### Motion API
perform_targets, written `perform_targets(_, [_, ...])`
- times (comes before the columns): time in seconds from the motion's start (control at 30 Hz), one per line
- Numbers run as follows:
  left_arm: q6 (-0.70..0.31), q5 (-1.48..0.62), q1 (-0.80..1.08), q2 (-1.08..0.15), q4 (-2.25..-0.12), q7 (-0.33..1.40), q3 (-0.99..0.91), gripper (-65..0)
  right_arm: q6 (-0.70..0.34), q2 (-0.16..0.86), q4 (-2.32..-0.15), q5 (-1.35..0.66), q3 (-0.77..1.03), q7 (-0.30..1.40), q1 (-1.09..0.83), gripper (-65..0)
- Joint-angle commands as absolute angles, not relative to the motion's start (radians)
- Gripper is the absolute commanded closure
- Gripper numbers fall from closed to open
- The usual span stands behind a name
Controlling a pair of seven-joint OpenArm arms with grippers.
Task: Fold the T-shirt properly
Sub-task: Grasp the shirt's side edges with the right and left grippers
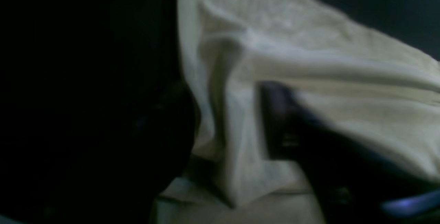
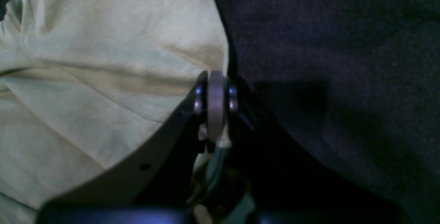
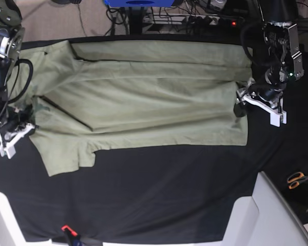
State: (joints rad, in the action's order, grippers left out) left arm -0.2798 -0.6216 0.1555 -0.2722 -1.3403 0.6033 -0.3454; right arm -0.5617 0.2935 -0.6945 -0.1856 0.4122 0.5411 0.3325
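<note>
While spread on the black cloth (image 3: 159,195), T-shirt (image 3: 143,102) edge between parted left fingers (image 1: 275,114), right fingers (image 2: 197,96) closed (on collar edge).

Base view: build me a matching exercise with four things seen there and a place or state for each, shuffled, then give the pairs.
Things:
1. T-shirt
2. left pincer
3. right pincer
4. scissors

Places or states:
A. shut on the shirt's edge at the view's left
B. spread across the black cloth, one long side folded over
C. by the view's right edge, apart from the shirt
D. jaws apart at the shirt's edge on the view's right

Pairs: 1-B, 2-D, 3-A, 4-C
</note>
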Motion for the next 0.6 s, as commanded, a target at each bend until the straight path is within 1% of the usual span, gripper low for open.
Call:
perform_targets(0.0, [-0.286, -0.633, 0.154, -0.288, -1.371, 0.588, -0.349, -49.9, -0.568, 0.312, -0.713, -0.196, 0.414, 0.522, 0.358, 0.0])
perform_targets(0.07, [-0.286, -0.633, 0.153, -0.3, -1.382, 0.588, -0.351, -57.6, -0.568, 0.312, -0.713, -0.196, 0.414, 0.524, 0.358, 0.0])
perform_targets(0.1, [-0.286, -0.633, 0.143, -0.306, -1.376, 0.588, -0.351, -59.4, -0.568, 0.312, -0.713, -0.196, 0.414, 0.524, 0.358, 0.0])
perform_targets(0.2, [-0.286, -0.631, 0.099, -0.314, -1.345, 0.588, -0.395, -59.4, -0.568, 0.312, -0.713, -0.196, 0.414, 0.524, 0.357, 0.0])
perform_targets(0.37, [-0.286, -0.619, -0.027, -0.334, -1.185, 0.59, -0.41, -59.2, -0.568, 0.312, -0.713, -0.196, 0.414, 0.524, 0.349, 0.0])
perform_targets(0.57, [-0.288, -0.501, -0.194, -0.334, -0.967, 0.582, -0.317, -59.2, -0.568, 0.312, -0.713, -0.194, 0.414, 0.524, 0.348, 0.0])
